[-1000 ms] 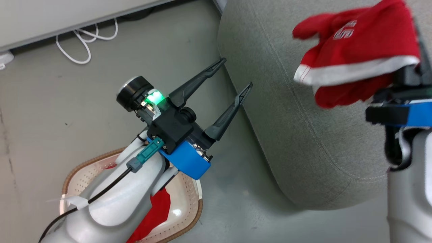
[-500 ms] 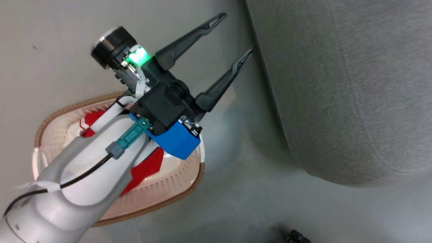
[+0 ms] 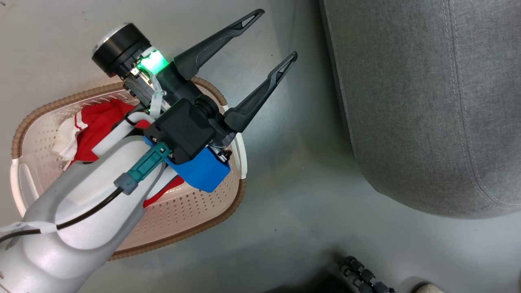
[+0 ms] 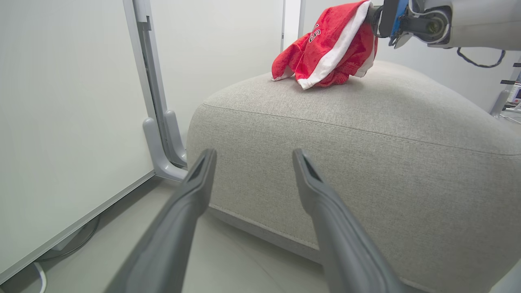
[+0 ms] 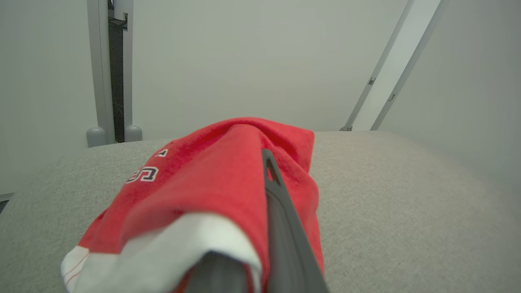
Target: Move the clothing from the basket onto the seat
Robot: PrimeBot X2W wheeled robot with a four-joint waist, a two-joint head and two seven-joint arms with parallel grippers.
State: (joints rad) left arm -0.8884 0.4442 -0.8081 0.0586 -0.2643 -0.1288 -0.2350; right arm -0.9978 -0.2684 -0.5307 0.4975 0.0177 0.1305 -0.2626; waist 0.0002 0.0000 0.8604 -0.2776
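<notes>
My left gripper (image 3: 277, 33) hangs open and empty over the right end of the cream basket (image 3: 171, 240), fingers aimed toward the grey seat (image 3: 427, 101). A red garment with white trim (image 3: 97, 122) lies crumpled in the basket, partly hidden by my left arm. In the left wrist view the open left gripper (image 4: 253, 154) faces the side of the seat (image 4: 346, 134). Above the seat's top, a red garment with white lettering (image 4: 325, 44) hangs from my right arm (image 4: 447, 20), its lowest folds at the cushion. My right gripper (image 5: 260, 162) is shut on this garment (image 5: 203, 183), which drapes over its fingers.
Grey floor separates the basket from the seat. A dark ribbed object (image 3: 362, 276) lies on the floor at the bottom edge. Beside the seat stand a white wall panel and a grey post base (image 4: 163, 154), with a white cable (image 4: 38, 272) under the panel.
The head camera has tilted down, so more of the basket shows and the right gripper with its garment has left that view. My left gripper stays open.
</notes>
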